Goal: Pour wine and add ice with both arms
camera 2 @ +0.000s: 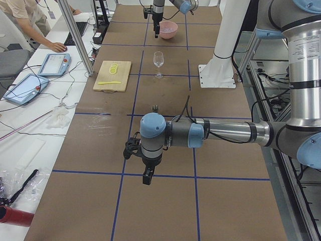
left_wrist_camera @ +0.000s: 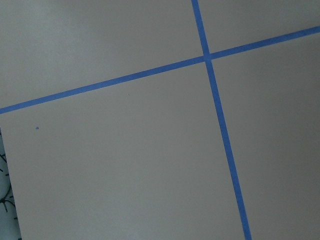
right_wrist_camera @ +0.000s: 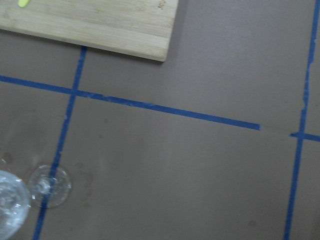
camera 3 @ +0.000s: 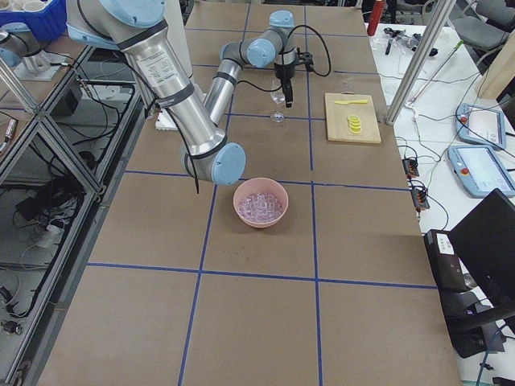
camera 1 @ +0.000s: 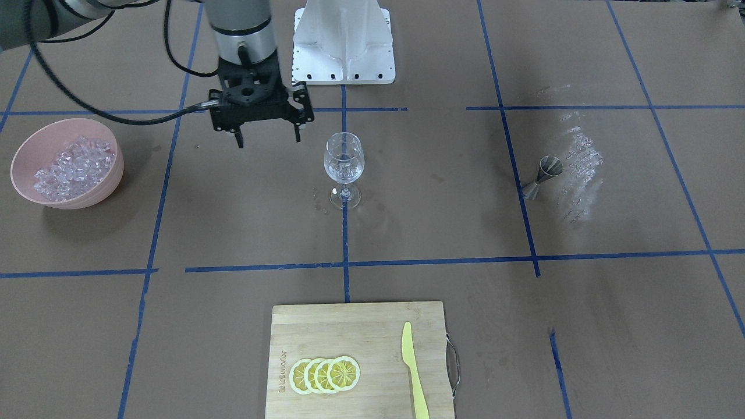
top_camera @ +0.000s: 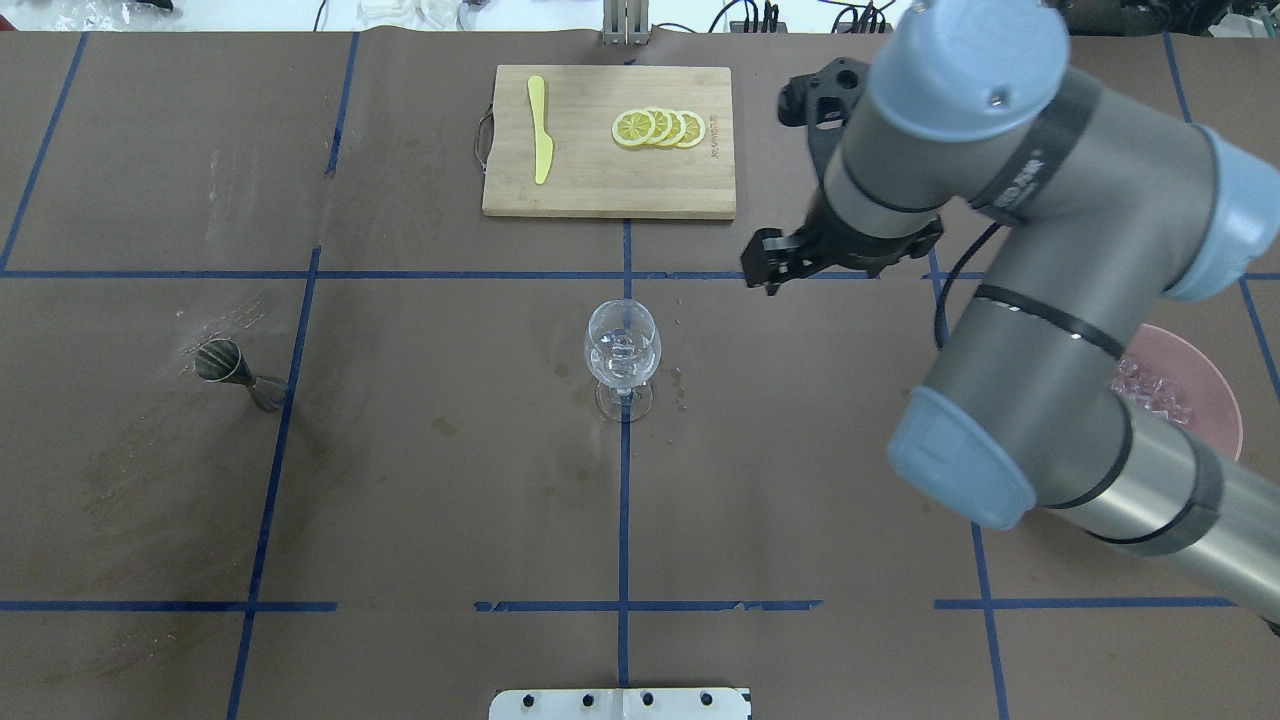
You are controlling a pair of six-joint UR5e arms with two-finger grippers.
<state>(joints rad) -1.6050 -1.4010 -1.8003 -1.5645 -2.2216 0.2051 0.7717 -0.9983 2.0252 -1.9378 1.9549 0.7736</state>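
Observation:
The wine glass [camera 1: 344,163] stands upright at the table's middle with a few clear ice chunks [camera 1: 343,170] in its bowl; I cannot make out any wine in it. A pink bowl [camera 1: 110,174] holds many ice cubes [camera 1: 73,166]. My right gripper [camera 1: 268,138] hangs open and empty above the table between the bowl and the glass, its fingers pointing down. The glass's foot [right_wrist_camera: 49,186] shows low left in the right wrist view. My left gripper [camera 2: 147,178] shows only in the exterior left view, well above bare table far from the glass; it is open.
A steel jigger [camera 1: 544,176] stands on the side away from the bowl, on a wet patch. A bamboo cutting board [camera 1: 361,326] with lemon slices [camera 1: 325,374] and a yellow knife [camera 1: 413,369] lies at the far edge. The white robot base [camera 1: 343,41] is behind the glass.

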